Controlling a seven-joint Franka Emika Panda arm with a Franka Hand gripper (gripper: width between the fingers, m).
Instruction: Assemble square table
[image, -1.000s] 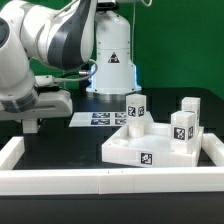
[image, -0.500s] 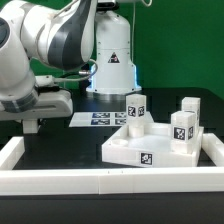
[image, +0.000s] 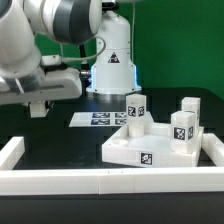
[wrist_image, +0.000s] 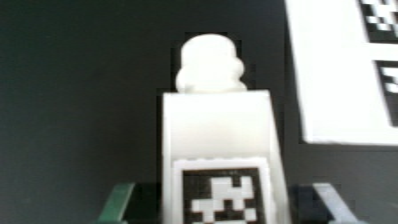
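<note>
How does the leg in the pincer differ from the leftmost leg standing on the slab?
The held leg is clamped in the pincer, off the slab; the standing leg sits upright on it, untouched. The held leg shows a rounded tip; the standing leg's is hidden. Both are white, tagged posts.

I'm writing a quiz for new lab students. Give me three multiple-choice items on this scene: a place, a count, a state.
1. The marker board lies: A on the slab; B on the table, to the exterior view's left of the slab; C in the gripper.
2. Leg posts standing on the slab: A one; B three; C five.
3. The gripper is: A open, empty; B shut on a held post; C unseen.
B, it lies flat beside the slab; B, three stand there; B, the wrist view shows a post between the fingers.
</note>
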